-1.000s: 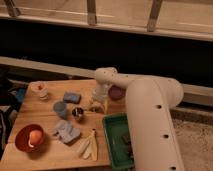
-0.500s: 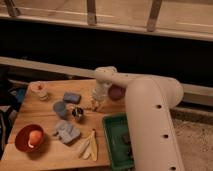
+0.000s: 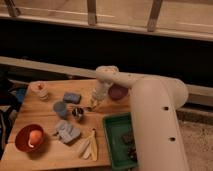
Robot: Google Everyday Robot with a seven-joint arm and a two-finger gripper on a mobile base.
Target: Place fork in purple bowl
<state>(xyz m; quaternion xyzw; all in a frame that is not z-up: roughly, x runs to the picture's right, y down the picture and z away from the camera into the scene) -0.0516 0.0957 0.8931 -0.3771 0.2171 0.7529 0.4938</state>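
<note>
Seemingly the step in hand was bringing the fork (image 3: 89, 107) to the purple bowl (image 3: 119, 92). The gripper (image 3: 94, 103) hung low over the table (image 3: 47, 157), just beside that bowl, and the fork looked like a thin sliver at its tip, near the metal cup (image 3: 77, 114). Done well, the move would need a lift clear of the rim, then a short carry across, letting go only over the bowl's middle. The gripper was clenched on the fork. The arm (image 3: 150, 115) hid the bowl's far edge and part of the green tray (image 3: 115, 131).
</note>
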